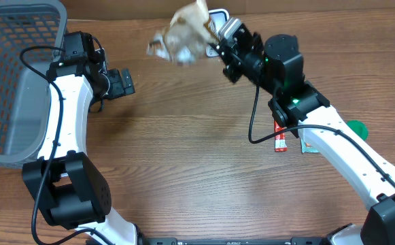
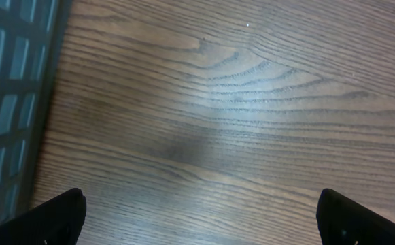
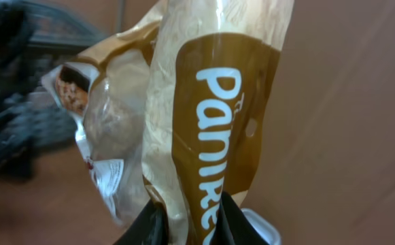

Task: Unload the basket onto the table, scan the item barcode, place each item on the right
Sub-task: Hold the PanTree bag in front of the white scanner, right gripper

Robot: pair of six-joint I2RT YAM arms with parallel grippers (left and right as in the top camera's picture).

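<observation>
Because right gripper [image 3: 187, 219] is narrowed on just a thin gathered edge of the bag [image 3: 207, 102], slip is the main risk: film is glossy and crinkled, the bulk hangs out past the jaws toward 9 o'clock in overhead, so a quick wrist turn could swing it loose or drop it. Second risk: barcode not visible in any view, bag body is creased and blurred, so a scan could miss if the code lands on a fold or faces away. White rounded object [image 1: 219, 14] sits just behind the bag at 12 o'clock, maybe the scanner, can't confirm; bag could bump it. Bag is held up off the table at roughly 12 o'clock, top centre of overhead. Right arm reaches diagonally from 4 o'clock to 12, wrist angled toward 10. Left gripper [image 1: 125, 82] is spread wide, empty, above bare wood at 9 o'clock beside the basket [image 1: 60, 20], fingers toward 3. Small packets [image 1: 281, 140] lie at 3 o'clock under the right arm.
</observation>
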